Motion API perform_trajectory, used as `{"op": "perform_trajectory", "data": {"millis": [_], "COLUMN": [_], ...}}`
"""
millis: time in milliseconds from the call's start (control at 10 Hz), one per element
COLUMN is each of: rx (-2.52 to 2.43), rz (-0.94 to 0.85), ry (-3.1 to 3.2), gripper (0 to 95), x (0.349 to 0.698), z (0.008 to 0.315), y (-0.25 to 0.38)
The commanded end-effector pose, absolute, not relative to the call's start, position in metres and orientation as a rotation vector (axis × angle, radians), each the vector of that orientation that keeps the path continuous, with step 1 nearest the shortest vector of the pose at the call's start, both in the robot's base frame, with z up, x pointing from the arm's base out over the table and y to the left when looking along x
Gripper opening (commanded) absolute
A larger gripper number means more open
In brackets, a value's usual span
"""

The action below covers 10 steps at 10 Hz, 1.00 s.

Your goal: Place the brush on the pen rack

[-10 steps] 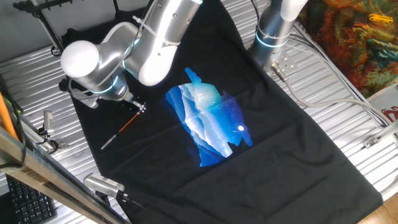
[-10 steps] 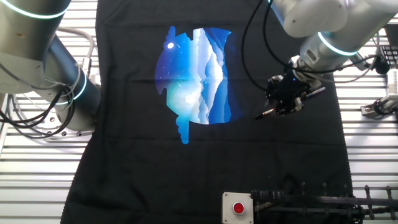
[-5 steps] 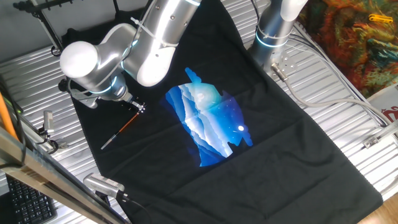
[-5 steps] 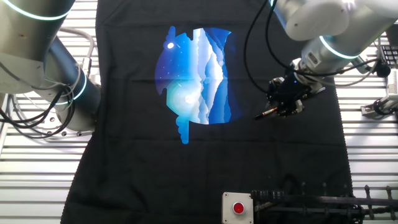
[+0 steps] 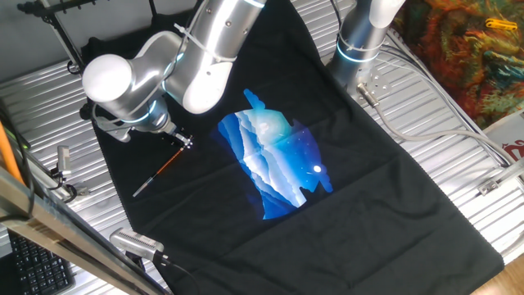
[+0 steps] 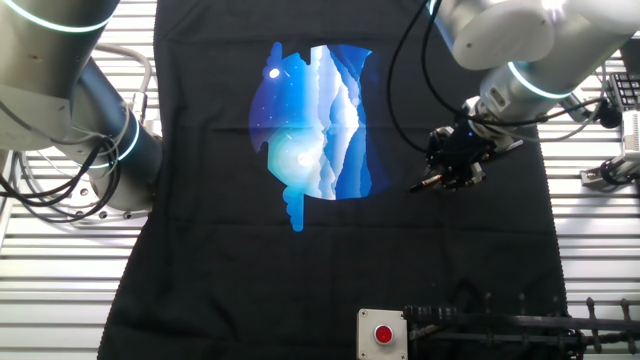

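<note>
brush (image 5: 160, 170) | lying slanted on black cloth (image 5: 393, 205) | claw (image 6: 457, 163) over its handle end, grip seemingly closed on it

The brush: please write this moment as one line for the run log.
stage: grasp | gripper: at brush, jaws' hold unclear | brush: on black cloth | pen rack: no brush on it

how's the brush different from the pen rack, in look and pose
The brush is one thin stick, orange-red running to a grey end; the pen rack is an all-black frame of thin rods. The brush lies slanted over the black cloth with the gripper at its upper end; the rack stands at the table's far edge, with nothing seen touching it. Whether the gripper has closed on the brush cannot be told. Both are slim.
</note>
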State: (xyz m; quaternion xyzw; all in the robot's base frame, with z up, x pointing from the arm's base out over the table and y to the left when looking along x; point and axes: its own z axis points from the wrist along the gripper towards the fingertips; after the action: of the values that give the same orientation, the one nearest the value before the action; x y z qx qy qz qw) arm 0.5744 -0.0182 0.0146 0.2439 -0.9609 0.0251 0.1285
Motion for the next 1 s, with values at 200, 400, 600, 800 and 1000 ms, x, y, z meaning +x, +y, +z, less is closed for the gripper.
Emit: {"op": "perform_trajectory", "data": {"millis": [200,400,600,800,1000], "rx": [0.695,0.694,0.69,0.685,0.684], "rz": [0.073,0.071,0.07,0.064,0.063], "ry": [-2.799,-2.8,-2.803,-2.807,-2.808], "gripper": [19.0,19.0,19.0,0.0,0.0], "x": [0.575,0.5747,0.5725,0.5717,0.5715], "z": [0.012,0.0112,0.0094,0.0081,0.0079], "y": [-0.0161,-0.0157,-0.0153,-0.0151,-0.0151]}}
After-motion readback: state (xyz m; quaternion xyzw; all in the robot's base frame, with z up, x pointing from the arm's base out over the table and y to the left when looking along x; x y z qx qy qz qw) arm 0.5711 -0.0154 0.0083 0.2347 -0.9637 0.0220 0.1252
